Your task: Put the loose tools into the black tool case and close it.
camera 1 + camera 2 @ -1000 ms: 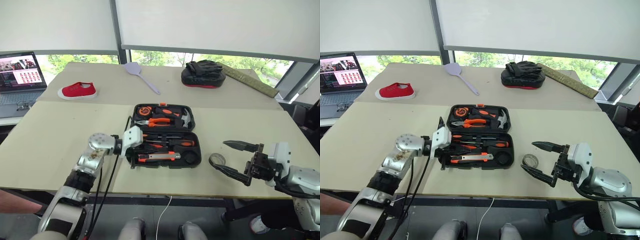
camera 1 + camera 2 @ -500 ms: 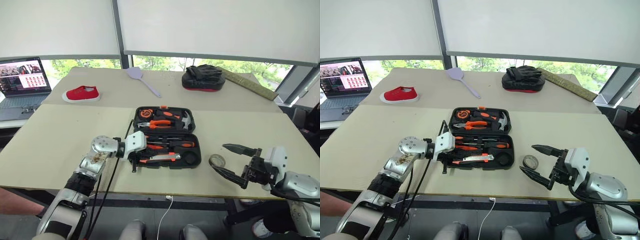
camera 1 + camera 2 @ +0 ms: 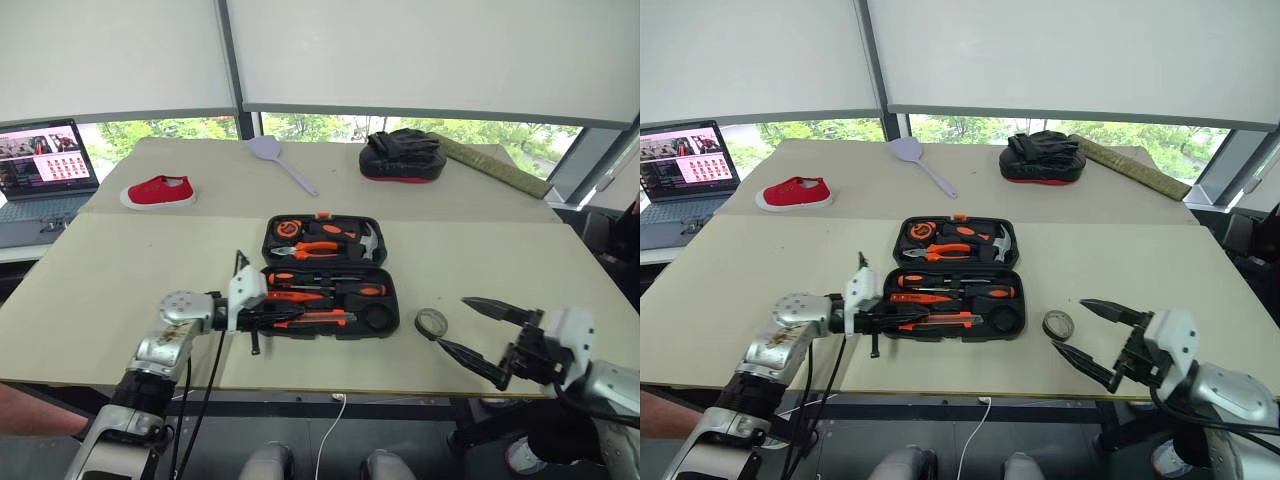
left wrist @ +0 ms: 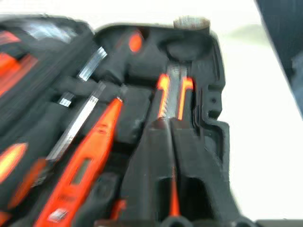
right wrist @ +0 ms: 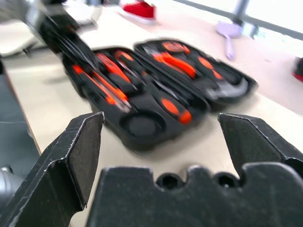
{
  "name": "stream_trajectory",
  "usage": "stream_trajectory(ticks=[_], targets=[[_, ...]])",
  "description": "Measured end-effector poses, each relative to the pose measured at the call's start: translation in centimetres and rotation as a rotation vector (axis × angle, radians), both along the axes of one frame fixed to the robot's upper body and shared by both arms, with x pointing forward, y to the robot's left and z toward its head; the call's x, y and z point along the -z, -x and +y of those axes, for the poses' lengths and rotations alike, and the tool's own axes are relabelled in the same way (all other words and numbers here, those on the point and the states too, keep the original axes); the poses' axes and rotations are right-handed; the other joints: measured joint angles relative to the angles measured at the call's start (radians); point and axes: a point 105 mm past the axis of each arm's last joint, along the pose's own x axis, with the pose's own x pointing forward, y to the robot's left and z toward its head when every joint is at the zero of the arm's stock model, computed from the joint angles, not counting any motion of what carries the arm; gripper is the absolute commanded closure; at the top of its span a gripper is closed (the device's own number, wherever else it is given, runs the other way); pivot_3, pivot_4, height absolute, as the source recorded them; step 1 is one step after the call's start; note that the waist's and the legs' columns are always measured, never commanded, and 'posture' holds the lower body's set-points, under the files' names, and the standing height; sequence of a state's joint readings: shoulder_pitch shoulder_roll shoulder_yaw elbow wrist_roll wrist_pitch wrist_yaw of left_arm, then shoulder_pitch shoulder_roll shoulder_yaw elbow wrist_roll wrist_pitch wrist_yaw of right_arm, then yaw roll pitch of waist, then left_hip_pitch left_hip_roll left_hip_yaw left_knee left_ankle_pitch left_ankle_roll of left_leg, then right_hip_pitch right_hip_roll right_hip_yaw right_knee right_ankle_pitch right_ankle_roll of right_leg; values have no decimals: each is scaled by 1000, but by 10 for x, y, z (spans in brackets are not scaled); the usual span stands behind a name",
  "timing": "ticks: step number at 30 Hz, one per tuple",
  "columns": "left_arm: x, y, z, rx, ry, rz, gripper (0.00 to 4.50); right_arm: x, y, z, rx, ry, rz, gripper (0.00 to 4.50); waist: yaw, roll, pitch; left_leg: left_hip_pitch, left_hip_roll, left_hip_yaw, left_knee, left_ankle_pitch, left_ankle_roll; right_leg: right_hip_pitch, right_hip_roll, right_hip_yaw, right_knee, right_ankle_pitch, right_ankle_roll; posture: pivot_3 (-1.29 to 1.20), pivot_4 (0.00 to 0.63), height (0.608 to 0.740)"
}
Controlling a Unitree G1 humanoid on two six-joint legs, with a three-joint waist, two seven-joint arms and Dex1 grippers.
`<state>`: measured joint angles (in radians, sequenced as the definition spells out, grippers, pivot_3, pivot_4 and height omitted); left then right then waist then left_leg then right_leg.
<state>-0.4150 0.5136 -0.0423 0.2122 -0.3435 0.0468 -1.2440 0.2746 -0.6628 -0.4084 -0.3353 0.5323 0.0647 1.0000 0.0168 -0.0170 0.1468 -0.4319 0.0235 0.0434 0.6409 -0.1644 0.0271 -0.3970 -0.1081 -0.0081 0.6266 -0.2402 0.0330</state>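
The black tool case (image 3: 329, 277) lies open in the middle of the frame on the near table (image 3: 100, 270), both halves flat. Screwdrivers (image 3: 325, 291) and the utility knife (image 3: 318, 320) already sit in the near half's recesses; the round recess at its lower right looks empty. The tape roll (image 3: 431, 322) lies on the table just beside the case's right edge, lower right of centre.

The left gripper (image 3: 878, 322) is at the case's left end, over the knife's slot; in the left wrist view its fingers (image 4: 156, 156) lie almost together along the orange strip, and I cannot tell whether they pinch anything. The right gripper (image 3: 478, 333) hangs near the roll with its jaws spread wide and nothing between them.

The roll looks like the last loose piece. I'd bring the right gripper down over it, pinch across the ring, then lower it squarely into the round recess. The left should be clear of the case before the lid folds over.
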Motion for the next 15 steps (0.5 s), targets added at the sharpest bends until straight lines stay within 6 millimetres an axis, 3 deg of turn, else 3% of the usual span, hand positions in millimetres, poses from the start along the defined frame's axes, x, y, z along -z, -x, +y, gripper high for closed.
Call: stream_trajectory(ticks=[3, 8, 11, 13, 15], targets=[[-19, 9, 15, -31, 80, -44, 1894, 7, 12, -18, 92, 26, 14, 0, -1, 0, 0, 0, -1, 0, 0, -1, 1, 1, -1, 0, -1, -1, 0, 0, 150, 740], [-2, 37, 44, -86, 111, 15, 113, 33, 39, -49, 256, 70, 83, 0, -7, 0, 0, 1, 2, 1, 0, -5, -7, -1, -1, 0, -1, -4, 5, 0, 150, 740], [10, 51, 57, -120, 107, 40, 36, 50, 52, -63, 327, 70, 155, 0, -6, 0, 0, 0, 5, 3, 0, -8, -11, -7, -2, 0, -1, -4, 4, 0, 150, 740], [8, 59, 59, -111, 103, 18, 36, 47, 51, -59, 311, 61, 162, 0, -6, 1, 1, 1, 7, 4, 0, -8, -11, -7, -4, -1, -1, -4, 4, 0, 150, 740], [-2, 70, 49, -38, 113, -19, 36, 31, 37, -43, 222, 80, 205, 0, -12, 2, 2, 0, 9, 7, 0, -8, -11, -7, -7, 0, -1, -4, 3, 0, 150, 740]])
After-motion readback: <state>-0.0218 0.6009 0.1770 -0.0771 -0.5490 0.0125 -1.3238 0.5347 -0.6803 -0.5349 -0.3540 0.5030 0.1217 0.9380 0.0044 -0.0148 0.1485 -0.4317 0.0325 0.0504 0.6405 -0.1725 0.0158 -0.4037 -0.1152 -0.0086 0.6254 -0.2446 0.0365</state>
